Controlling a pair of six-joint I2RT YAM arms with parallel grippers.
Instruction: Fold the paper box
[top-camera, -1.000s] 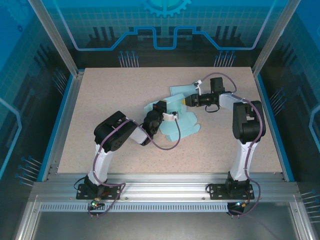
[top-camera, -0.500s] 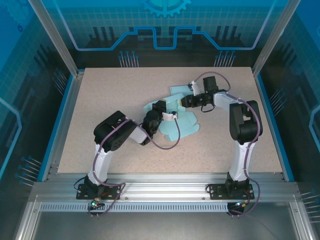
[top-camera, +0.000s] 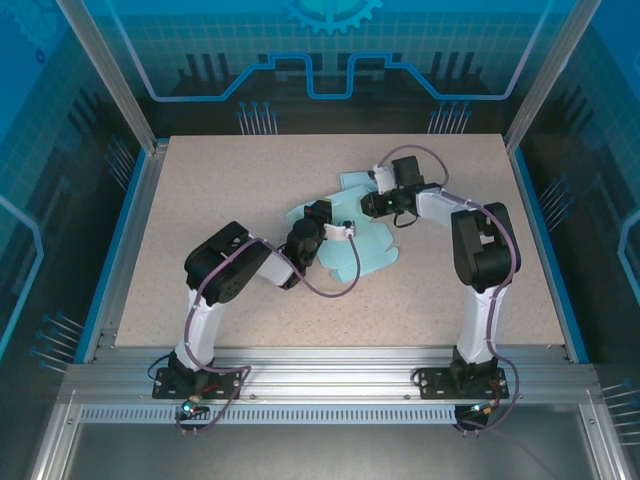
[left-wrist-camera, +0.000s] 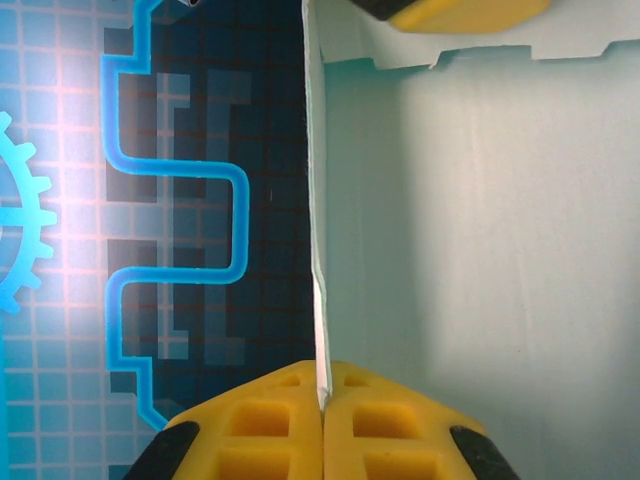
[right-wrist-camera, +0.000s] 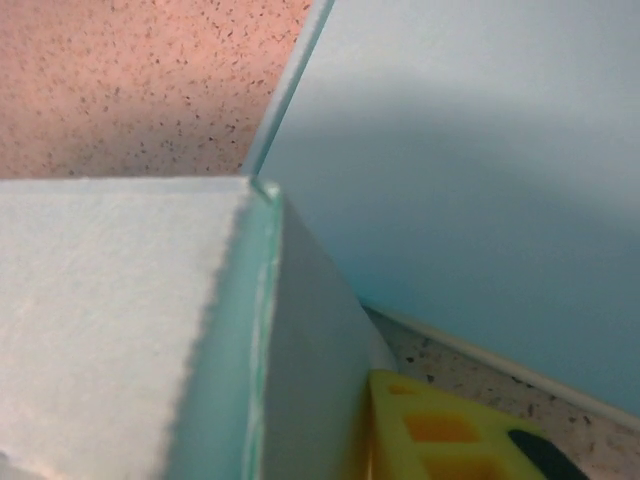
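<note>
The paper box, a pale teal sheet only partly raised, is found near the middle of the counter, slightly toward one o'clock of centre. Its lower flaps lie flat toward five o'clock, while panels nearer twelve o'clock are lifted off the surface.

The left fingers are pressed together on the thin edge of an upright panel, so the box is pinched and steadied from its nine o'clock side. The right fingers are set against the box from its one o'clock side, close beside a creased corner where two panels meet. Only one yellow pad is seen there, tucked under a folded wall, and whether this pair is clamped on the paper or merely resting beside it cannot be told.

The step in hand is judged to be the raising of a side wall along its crease, with one panel held as an anchor while the neighbouring panel is brought round. Much of the task appears to be left, since most of the sheet is not yet formed into walls.

For the next move, a firm hold by the right fingers is called for, then a turn of that panel about the crease toward nine o'clock. The anchor should be kept steady so that the thin paper is neither buckled nor slid across the counter.
</note>
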